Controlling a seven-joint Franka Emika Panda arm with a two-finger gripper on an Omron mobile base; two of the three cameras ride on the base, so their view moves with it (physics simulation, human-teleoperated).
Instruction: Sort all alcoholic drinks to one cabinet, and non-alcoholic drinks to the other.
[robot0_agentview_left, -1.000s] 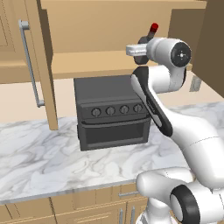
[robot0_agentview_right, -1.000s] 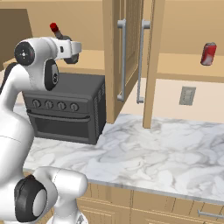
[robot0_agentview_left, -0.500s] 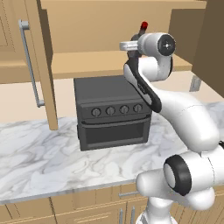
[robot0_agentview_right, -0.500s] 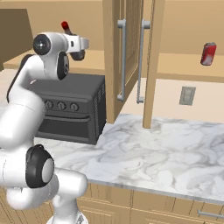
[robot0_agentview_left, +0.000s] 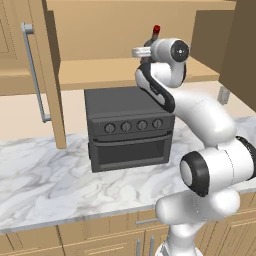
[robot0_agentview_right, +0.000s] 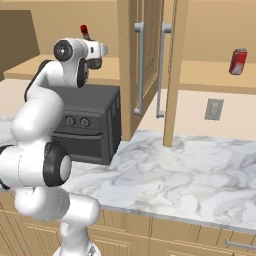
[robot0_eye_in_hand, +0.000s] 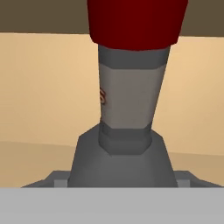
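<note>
Nearest me is the marble worktop (robot0_agentview_left: 45, 185), with the black countertop oven (robot0_agentview_left: 127, 125) standing on it against the wall.

Above the oven, the end effector (robot0_agentview_right: 94, 62) is raised to the level of the left cabinet's lower shelf (robot0_agentview_left: 95, 70). With it is the dark grey bottle (robot0_eye_in_hand: 129, 96), upright and long-necked, its red cap (robot0_agentview_left: 156, 30) poking up past the wrist. The hand view looks straight onto the neck and shoulder. I cannot see the jaws themselves.

Handling, my judgement: the bottle is rigid and glass-like, so smooth, breakable, and top-heavy if taken by the neck. The hold is best on the wide body below the shoulder, and the set-down should be gentle and flat on the shelf.

Against the earlier frames:
- The wrist has swung leftward across the oven, as the left base view shows it.
- The red cap has travelled with the wrist at every step, so I read the end effector as clamped on the bottle.
- The oven and cabinet doors sit unchanged, so the base has not driven.

Farthest off, the red soda can (robot0_agentview_right: 238, 61) stands unmoved in the right cabinet (robot0_agentview_right: 210, 82).
</note>
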